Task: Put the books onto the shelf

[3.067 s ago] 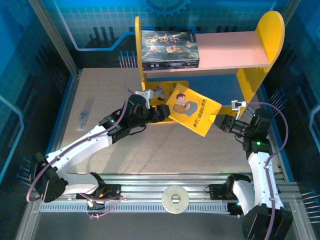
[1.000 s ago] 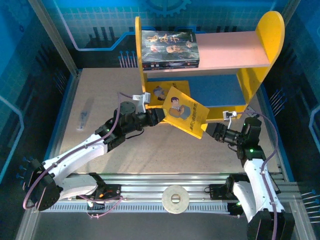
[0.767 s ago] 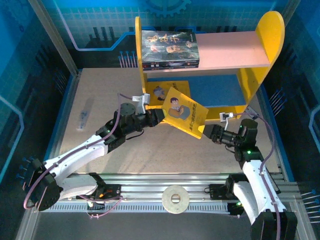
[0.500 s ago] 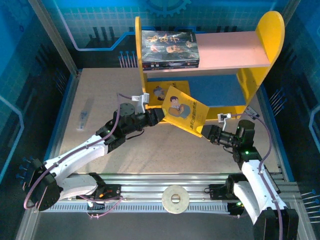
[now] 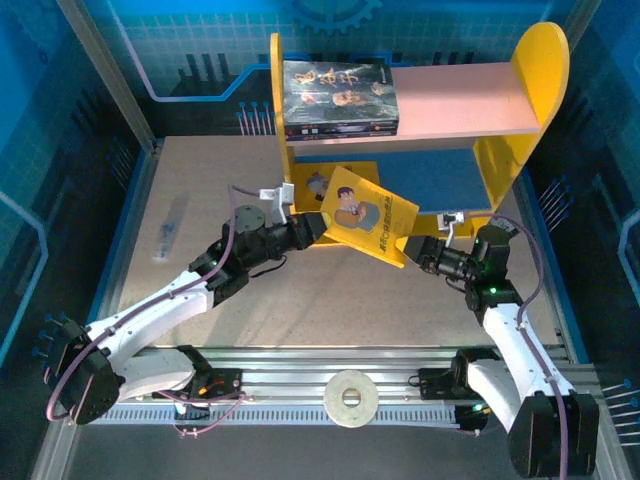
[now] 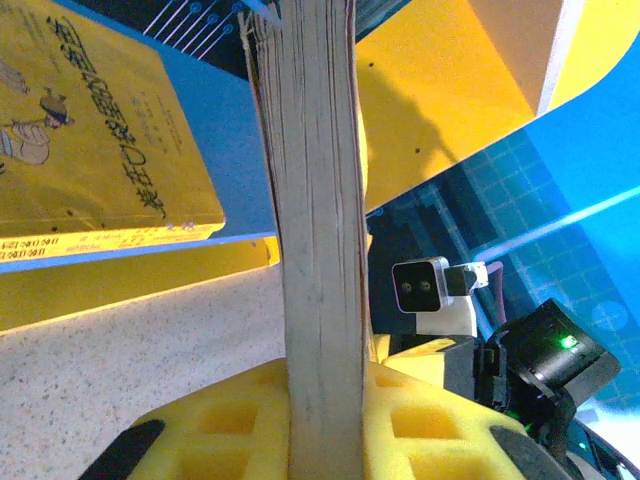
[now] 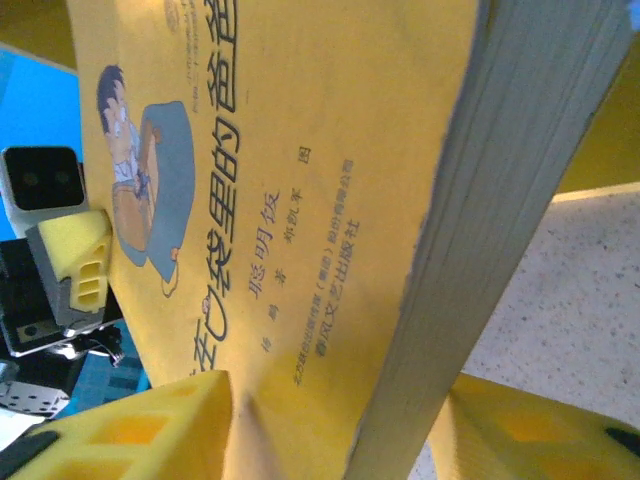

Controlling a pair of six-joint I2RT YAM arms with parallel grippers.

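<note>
A thin yellow book with a cartoon figure (image 5: 368, 226) hangs tilted just in front of the shelf (image 5: 520, 120). My left gripper (image 5: 316, 229) is shut on its left edge; in the left wrist view its page block (image 6: 320, 220) runs between the yellow pads (image 6: 440, 420). My right gripper (image 5: 421, 256) is closing on the book's lower right corner, with the cover (image 7: 280, 180) against one pad (image 7: 140, 425). Another yellow book (image 5: 332, 184) lies on the blue lower board (image 5: 440, 178). Dark books (image 5: 338, 95) lie stacked on the pink upper board (image 5: 465, 100).
A white ring (image 5: 350, 395) rests on the metal rail at the near edge. A faint smudge (image 5: 168, 236) marks the tabletop at the left. Blue enclosure walls close in both sides, and the shelf's yellow side panel (image 5: 283, 110) stands just behind the left gripper.
The right arm has moved down to the held yellow book and its jaws are closing on the lower right corner. The left gripper has closed on the book and has risen slightly.
</note>
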